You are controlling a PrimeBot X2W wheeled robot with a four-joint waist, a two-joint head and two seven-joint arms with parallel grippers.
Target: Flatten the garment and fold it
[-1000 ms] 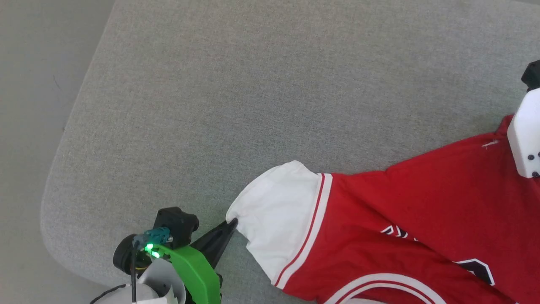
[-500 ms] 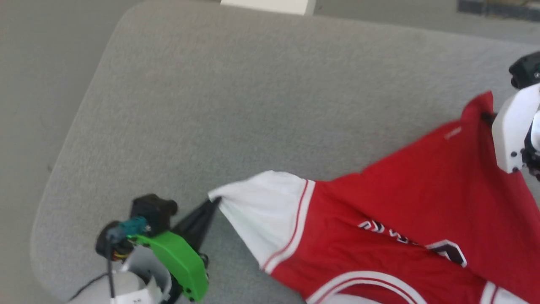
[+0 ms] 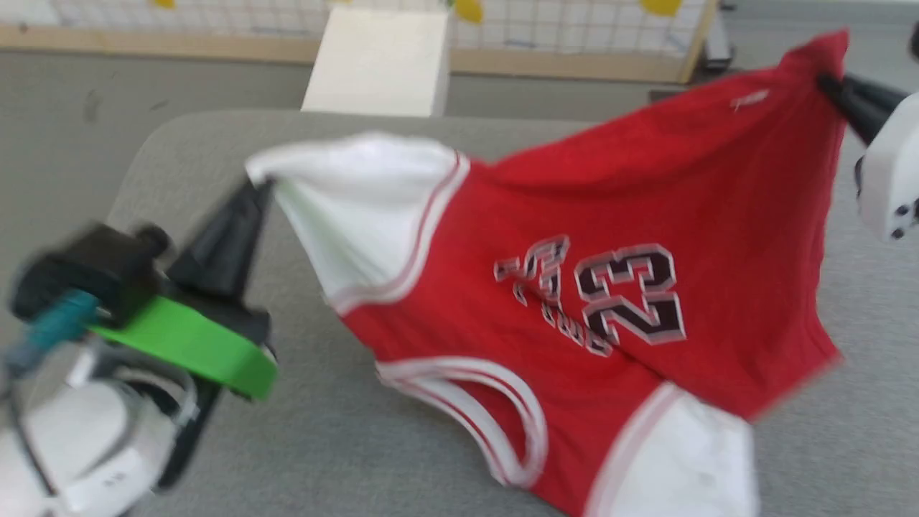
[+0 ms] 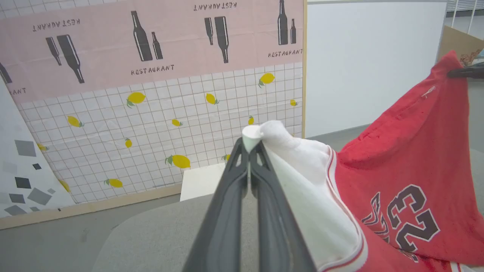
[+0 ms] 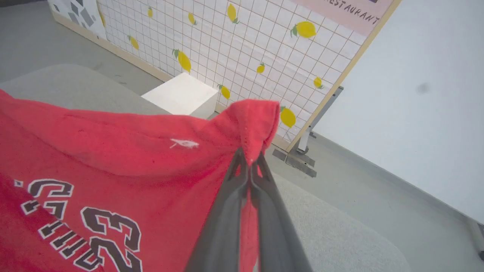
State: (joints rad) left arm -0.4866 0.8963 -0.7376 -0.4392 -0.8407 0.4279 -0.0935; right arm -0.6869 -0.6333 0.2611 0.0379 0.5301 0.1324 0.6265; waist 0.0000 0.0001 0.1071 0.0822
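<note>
Left gripper (image 3: 257, 190) pinches white sleeve (image 3: 359, 208) mid-left; right gripper (image 3: 826, 82) pinches red corner (image 3: 833, 50) upper right; Bulls jersey (image 3: 632, 179) hangs stretched btwn.

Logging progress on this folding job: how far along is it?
Done: left gripper is shut on the white sleeve, right gripper on a red corner. In hand: the garment hangs stretched between them. Left: laying it flat on the grey surface, every fold.
</note>
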